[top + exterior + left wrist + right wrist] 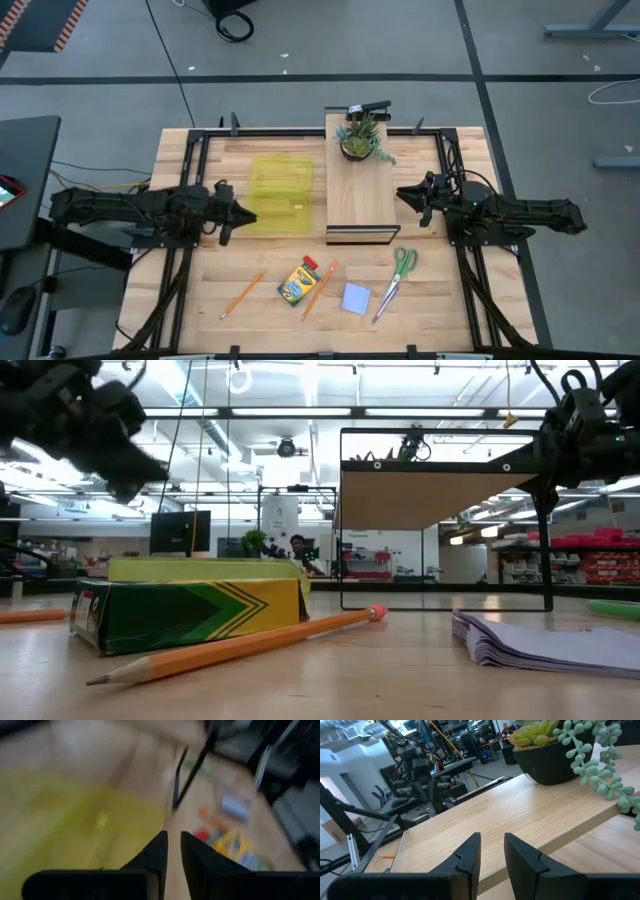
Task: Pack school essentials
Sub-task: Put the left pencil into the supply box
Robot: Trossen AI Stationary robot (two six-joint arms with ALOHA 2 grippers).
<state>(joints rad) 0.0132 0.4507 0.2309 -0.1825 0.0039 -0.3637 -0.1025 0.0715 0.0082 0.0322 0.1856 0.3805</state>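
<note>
The left arm reaches in level from the left edge of the desk (pixel 200 300), its left gripper (pixel 244 215) moving at the left side of the translucent yellow case (pixel 281 193). In the left wrist view its fingers (pixel 155 855) stand a narrow gap apart, grasping nothing. The right arm stretches in from the right edge, its right gripper (pixel 402 195) held just beside the right side of the raised wooden shelf (pixel 357 190) that carries the potted plant (pixel 361 138) at its far end. Its fingers (pixel 468 852) are likewise slightly parted and empty, pointing across the shelf top.

The school things lie in a row along the near edge of the desk, well apart from both grippers: one orange pencil (pixel 243 294) toward the left, the crayon box (pixel 297 283), a second orange pencil (pixel 318 290) just beside the box, the light blue sticky-note pad (pixel 356 298), and the green-handled scissors (pixel 394 280) toward the right.
</note>
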